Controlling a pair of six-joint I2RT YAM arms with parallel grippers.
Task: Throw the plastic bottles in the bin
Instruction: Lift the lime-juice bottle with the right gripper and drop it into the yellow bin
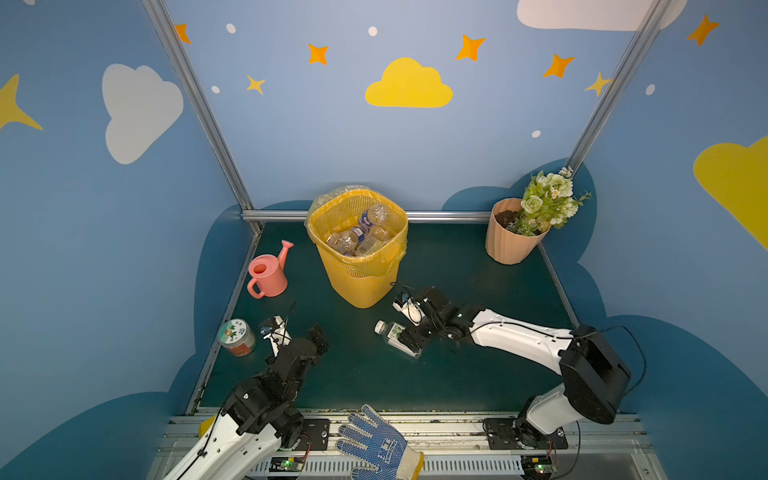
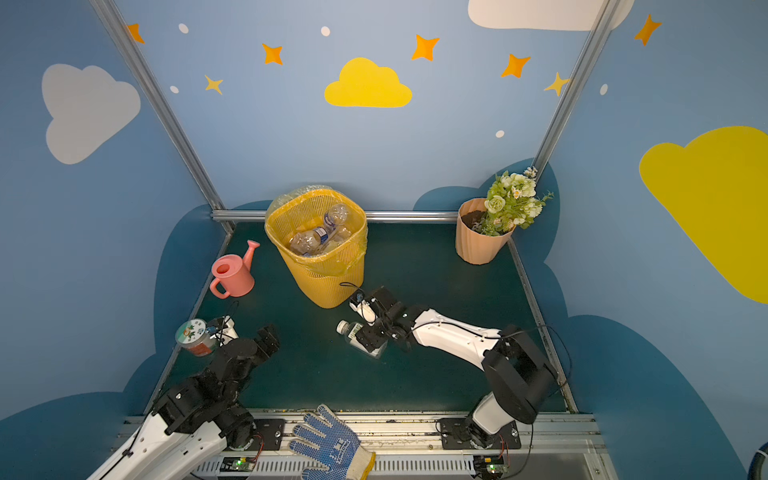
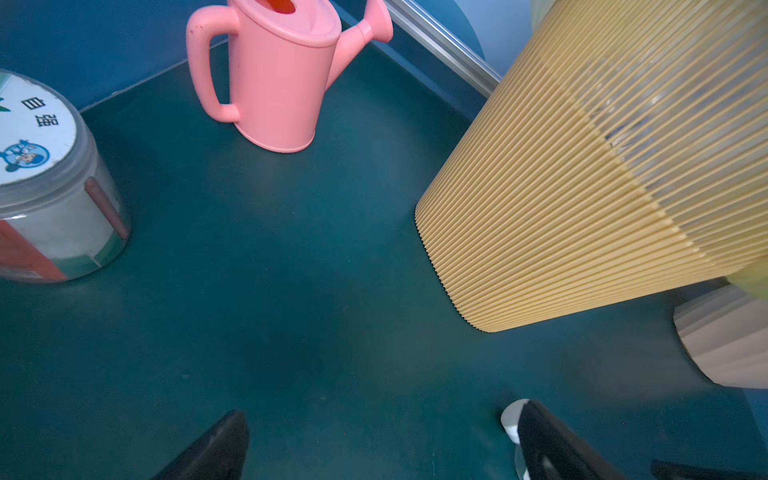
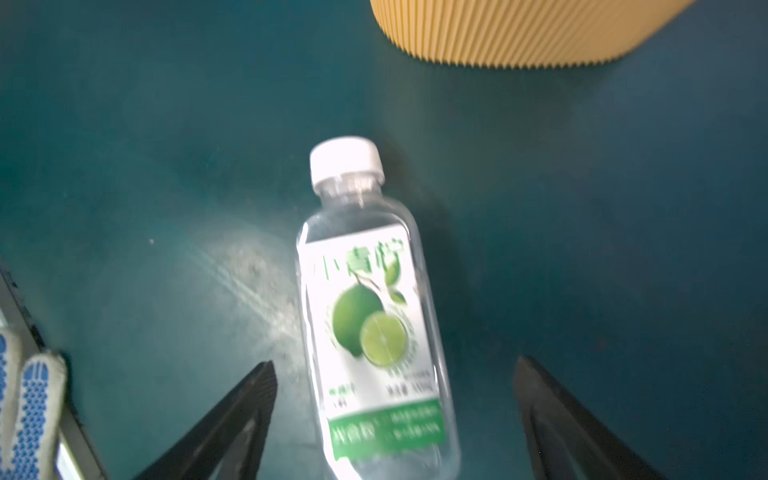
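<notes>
A clear plastic bottle [image 1: 395,334] [image 2: 357,334] with a white cap and a green lime label lies flat on the green table, just in front of the bin. My right gripper [image 4: 394,365] [image 1: 409,328] is open. One finger stands on each side of the bottle's lower body [image 4: 374,316], and neither touches it. The yellow ribbed bin [image 1: 361,286] [image 2: 324,286] stands at the back middle, with several bottles [image 1: 365,228] inside its liner. My left gripper [image 3: 382,411] [image 1: 307,340] is open and empty, low over bare table at the front left.
A pink watering can [image 1: 268,272] stands left of the bin. A squat jar [image 1: 237,336] sits near the left gripper. A peach flower pot [image 1: 513,237] is at the back right. A work glove [image 1: 378,444] rests on the front rail.
</notes>
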